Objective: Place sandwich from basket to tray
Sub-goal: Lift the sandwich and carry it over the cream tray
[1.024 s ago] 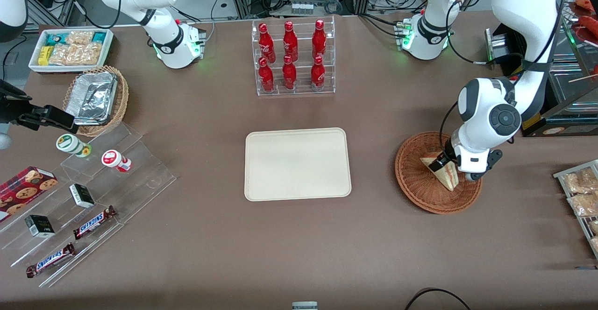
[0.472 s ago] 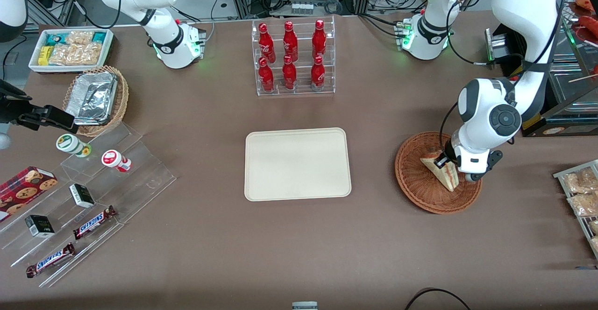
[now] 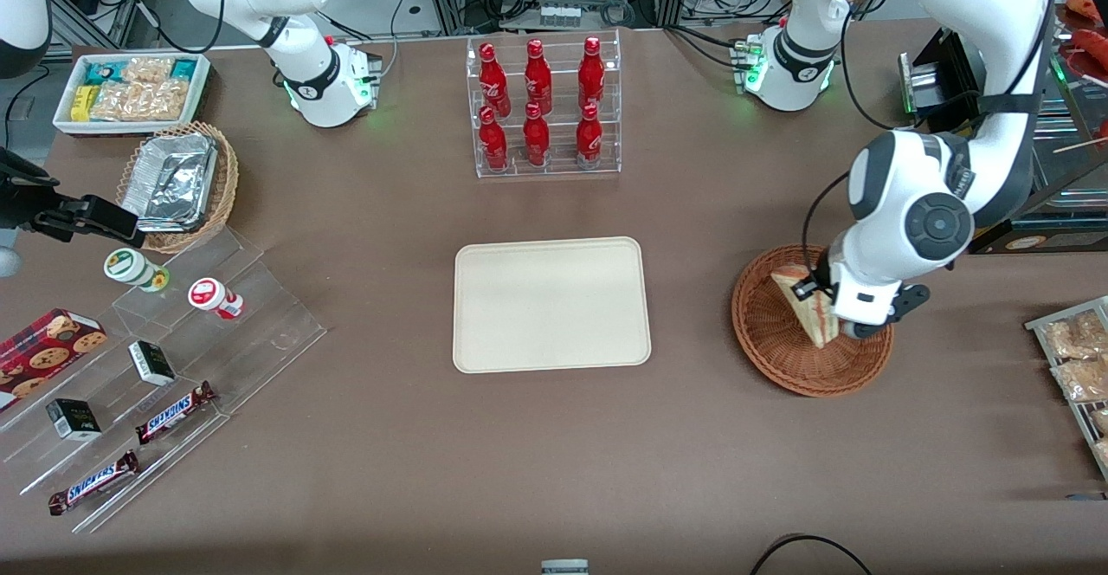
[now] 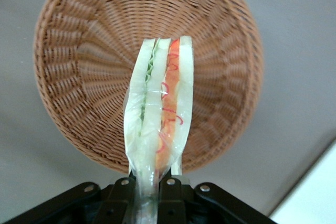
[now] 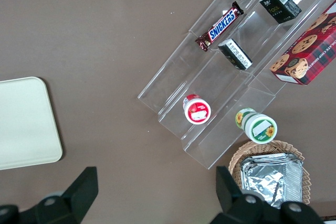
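My left gripper (image 3: 818, 291) is shut on the sandwich (image 3: 805, 309), a plastic-wrapped wedge of white bread with red and green filling, and holds it just above the reddish-brown wicker basket (image 3: 770, 345). In the left wrist view the sandwich (image 4: 160, 114) hangs from between the gripper's (image 4: 149, 190) black fingers (image 4: 170, 192), with the basket (image 4: 79, 77) below it. The cream-beige tray (image 3: 550, 304) lies on the table's middle, beside the basket toward the parked arm's end; its corner shows in the right wrist view (image 5: 23, 124).
A clear rack of red bottles (image 3: 541, 107) stands farther from the front camera than the tray. Clear stepped shelves with snack bars and cups (image 3: 156, 367), a tan foil basket (image 3: 177, 184) and a white snack box (image 3: 130, 90) lie toward the parked arm's end. A rack of packets (image 3: 1078, 367) is near the basket.
The left gripper has lifted with the sandwich, raising it off the basket floor and tilting it more upright. The tray and basket have not moved.
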Robot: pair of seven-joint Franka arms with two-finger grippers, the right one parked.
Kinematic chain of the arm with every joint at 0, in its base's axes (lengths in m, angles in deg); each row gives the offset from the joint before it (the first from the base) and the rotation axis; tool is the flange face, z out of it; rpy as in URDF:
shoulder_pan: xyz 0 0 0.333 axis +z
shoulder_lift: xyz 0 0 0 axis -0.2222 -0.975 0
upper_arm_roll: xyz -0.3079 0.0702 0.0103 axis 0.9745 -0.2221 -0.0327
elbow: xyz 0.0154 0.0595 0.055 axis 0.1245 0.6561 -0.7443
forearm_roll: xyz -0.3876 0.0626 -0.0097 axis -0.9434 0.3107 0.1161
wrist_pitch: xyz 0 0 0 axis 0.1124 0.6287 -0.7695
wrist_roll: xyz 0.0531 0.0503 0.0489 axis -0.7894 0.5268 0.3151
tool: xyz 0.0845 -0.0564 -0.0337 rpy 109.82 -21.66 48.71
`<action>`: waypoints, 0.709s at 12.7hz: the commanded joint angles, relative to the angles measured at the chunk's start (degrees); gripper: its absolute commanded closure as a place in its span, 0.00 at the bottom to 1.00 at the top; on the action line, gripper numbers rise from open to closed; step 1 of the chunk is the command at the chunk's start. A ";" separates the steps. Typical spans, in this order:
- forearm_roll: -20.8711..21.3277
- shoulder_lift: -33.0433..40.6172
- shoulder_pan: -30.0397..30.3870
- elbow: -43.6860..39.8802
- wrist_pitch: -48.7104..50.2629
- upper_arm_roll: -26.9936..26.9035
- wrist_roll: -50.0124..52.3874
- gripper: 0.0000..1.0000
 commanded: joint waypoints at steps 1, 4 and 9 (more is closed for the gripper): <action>0.37 -0.31 -4.78 -1.98 1.44 -0.15 -2.66 1.00; 0.02 -1.88 -11.99 -5.13 1.35 -0.15 -3.46 1.00; -0.16 -12.59 -23.42 -17.25 1.44 -0.15 -0.05 1.00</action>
